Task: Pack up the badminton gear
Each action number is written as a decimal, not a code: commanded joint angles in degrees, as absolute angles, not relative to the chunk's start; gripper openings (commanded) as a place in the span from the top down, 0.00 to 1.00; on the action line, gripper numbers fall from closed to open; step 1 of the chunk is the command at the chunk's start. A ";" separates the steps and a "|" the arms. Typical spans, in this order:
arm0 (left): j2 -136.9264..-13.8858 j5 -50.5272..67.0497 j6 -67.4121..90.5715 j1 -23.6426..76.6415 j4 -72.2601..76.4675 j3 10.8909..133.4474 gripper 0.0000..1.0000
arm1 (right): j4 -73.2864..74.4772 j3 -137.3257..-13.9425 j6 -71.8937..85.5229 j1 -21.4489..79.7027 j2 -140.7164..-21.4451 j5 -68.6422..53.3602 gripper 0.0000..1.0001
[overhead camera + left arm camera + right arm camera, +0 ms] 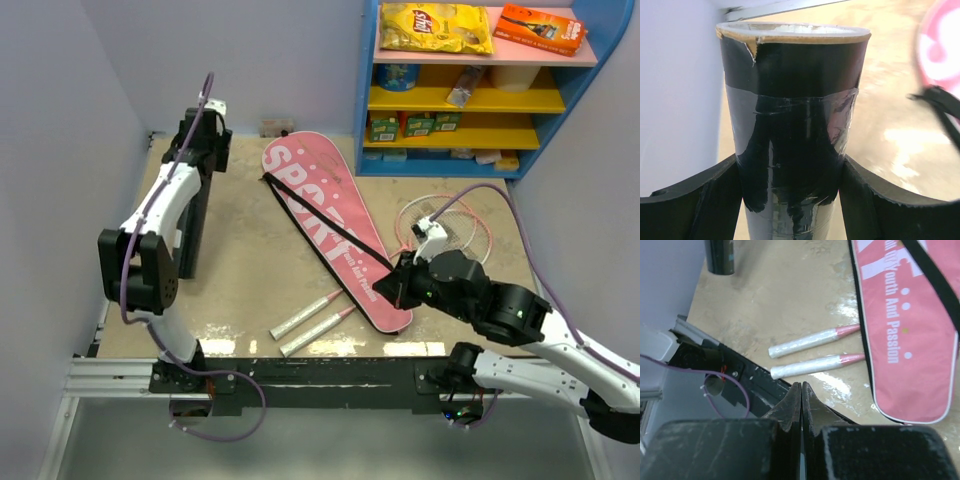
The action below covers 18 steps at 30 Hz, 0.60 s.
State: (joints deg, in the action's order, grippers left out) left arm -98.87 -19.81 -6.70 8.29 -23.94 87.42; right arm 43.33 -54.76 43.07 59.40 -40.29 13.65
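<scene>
Left jaws: gripping black tube [790, 100], left of pink bag [305, 175]
Right jaws: closed — holding nothing
Care: holding it upright

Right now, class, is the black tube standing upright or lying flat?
Upright: the tube is held up off the table, and the left fingers grip it near the top.
</scene>
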 commanded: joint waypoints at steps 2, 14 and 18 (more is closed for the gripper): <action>-106.42 -29.61 -8.43 4.40 -24.17 95.53 0.76 | 35.07 -53.18 44.12 59.50 -42.89 7.92 1.00; -122.25 -36.47 -8.44 2.11 -23.56 98.52 0.53 | 28.30 -49.13 44.38 59.59 -50.53 4.40 1.00; -124.45 -34.99 -6.68 0.71 -24.69 99.49 0.40 | 27.51 -48.96 43.86 59.59 -52.46 3.78 1.00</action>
